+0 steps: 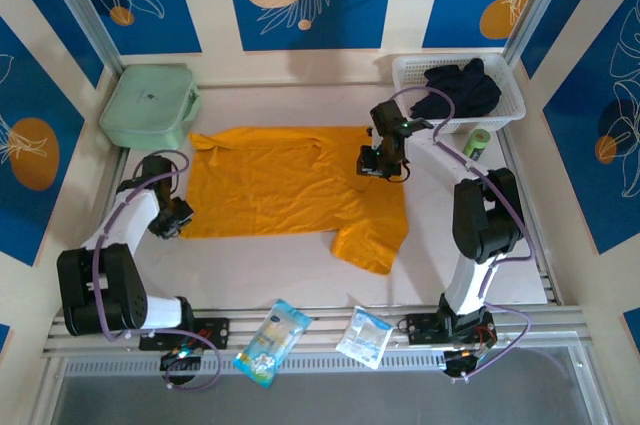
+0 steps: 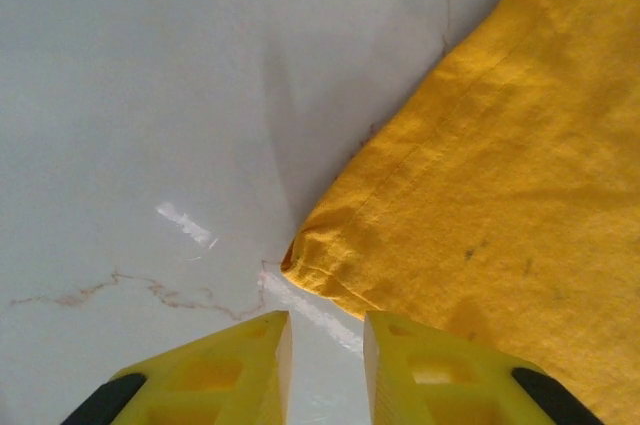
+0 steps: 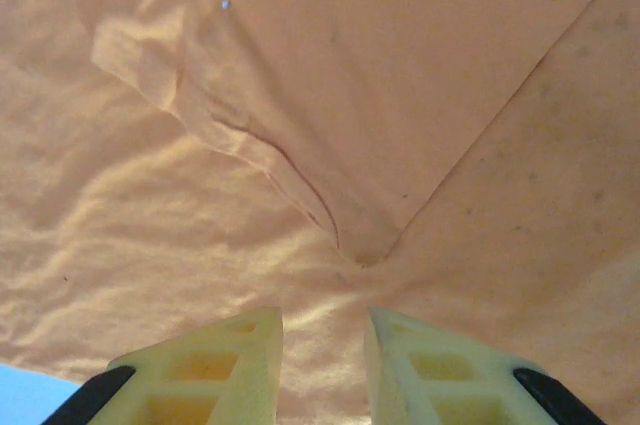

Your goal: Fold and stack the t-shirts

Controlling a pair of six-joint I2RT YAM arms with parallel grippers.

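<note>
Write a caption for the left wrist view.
Left gripper poised at a corner of the orange-yellow t-shirt on the pale table.

orange-yellow t-shirt (image 1: pixel 280 180), mint-green case (image 1: pixel 148 105), white basket (image 1: pixel 410 70)

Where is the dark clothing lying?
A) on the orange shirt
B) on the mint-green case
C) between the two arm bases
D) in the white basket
D: the dark clothing is heaped inside the white basket at the far right corner of the table.

Matt, creased cloth t-shirt (image 1: pixel 290 185) on smooth, faintly glossy table (image 1: pixel 280 267)
</note>
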